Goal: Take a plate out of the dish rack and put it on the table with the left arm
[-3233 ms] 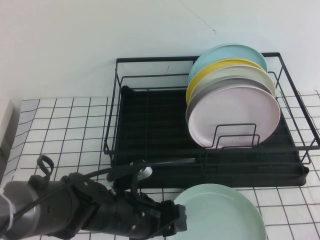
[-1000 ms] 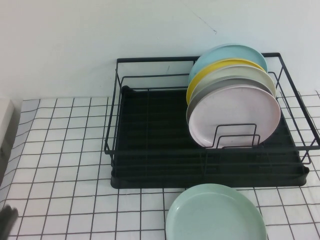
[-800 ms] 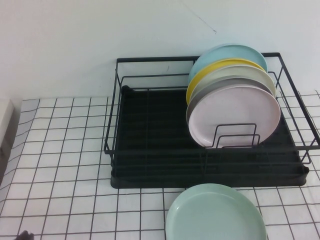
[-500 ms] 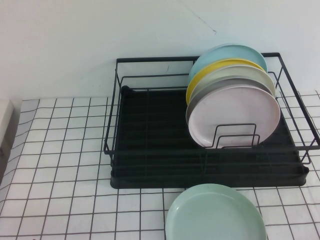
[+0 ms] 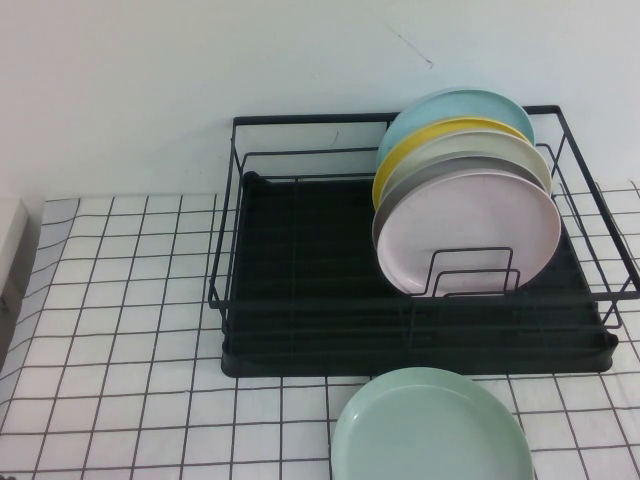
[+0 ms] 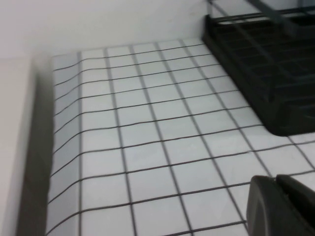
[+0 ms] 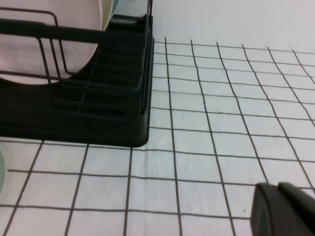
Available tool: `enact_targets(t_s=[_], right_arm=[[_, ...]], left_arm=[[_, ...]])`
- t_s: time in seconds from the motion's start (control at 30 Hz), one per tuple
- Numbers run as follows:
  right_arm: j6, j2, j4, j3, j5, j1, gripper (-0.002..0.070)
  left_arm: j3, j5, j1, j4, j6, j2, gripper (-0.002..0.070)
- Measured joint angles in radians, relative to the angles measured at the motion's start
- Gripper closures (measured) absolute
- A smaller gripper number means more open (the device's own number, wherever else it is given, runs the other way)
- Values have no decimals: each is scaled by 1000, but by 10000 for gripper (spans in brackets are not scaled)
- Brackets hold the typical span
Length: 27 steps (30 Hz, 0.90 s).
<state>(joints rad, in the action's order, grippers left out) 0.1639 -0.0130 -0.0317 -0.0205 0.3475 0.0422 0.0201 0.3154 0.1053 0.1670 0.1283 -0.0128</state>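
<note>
The mint-green plate lies flat on the white gridded table, just in front of the dish rack. Its rim also shows in the right wrist view. Neither arm shows in the high view. My left gripper is shut and empty, low over the table to the left of the rack. My right gripper is shut and empty, low over the table to the right of the rack.
Several plates stand upright in the rack's right half: pale pink in front, then grey, off-white, yellow and light blue behind. The rack's left half holds no plates. A white wall stands behind the rack.
The left arm, beside the mint-green plate 3.2 s ago, has drawn back to the lower left and out of the high view. The plate stays where it lay.
</note>
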Motion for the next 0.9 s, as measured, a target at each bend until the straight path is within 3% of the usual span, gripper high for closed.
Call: enact_targets(t_s=[0.1, 0.23, 0.9], right_arm=[[0, 0, 0, 0, 0, 0, 679], [0, 0, 0, 0, 0, 0, 679], [0, 0, 0, 0, 0, 0, 679]], left_arm=[[0, -5, -2, -88, -96, 0, 677], [0, -5, -2, -110, -97, 0, 677], [0, -5, 16, -19, -8, 0, 677]])
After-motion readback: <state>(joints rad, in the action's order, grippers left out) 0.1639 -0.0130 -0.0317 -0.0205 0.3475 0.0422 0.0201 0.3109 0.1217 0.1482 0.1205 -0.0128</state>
